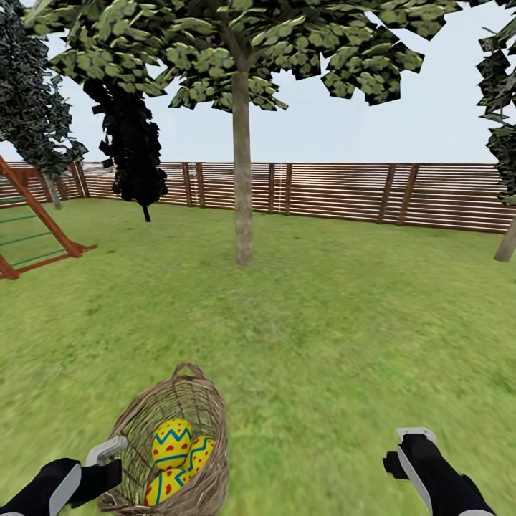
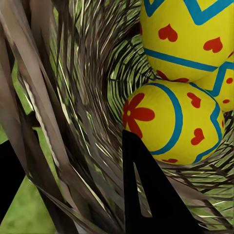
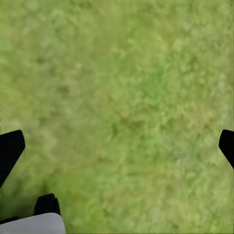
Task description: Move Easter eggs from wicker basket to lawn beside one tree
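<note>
- Grey-brown woven wicker basket (image 1: 188, 423), deep, loop handle at rim, lower left of head view, tipped toward the camera.
- Three yellow eggs with blue zigzag bands and red marks (image 1: 172, 443) all inside the basket, bunched and touching; seen close up in left wrist view (image 2: 183, 39).
- Left gripper (image 1: 107, 459), black with grey tips, bottom left, clamped on the basket's near rim: one finger (image 2: 151, 195) inside the weave beside an egg, the other outside the wall.
- Right gripper (image 1: 410, 451) bottom right, well apart from basket, over bare mottled green lawn (image 1: 337, 315); fingers spread apart, nothing between (image 3: 117, 141).
- Straight grey-brown trunk tree with broad green canopy (image 1: 242, 179) upper centre, well beyond the basket.
- Brown horizontal-slat wooden fence (image 1: 344, 190) across the back.
- Almost black tree (image 1: 132, 143) upper left.
- Reddish wooden play frame (image 1: 43, 229) at left edge.
</note>
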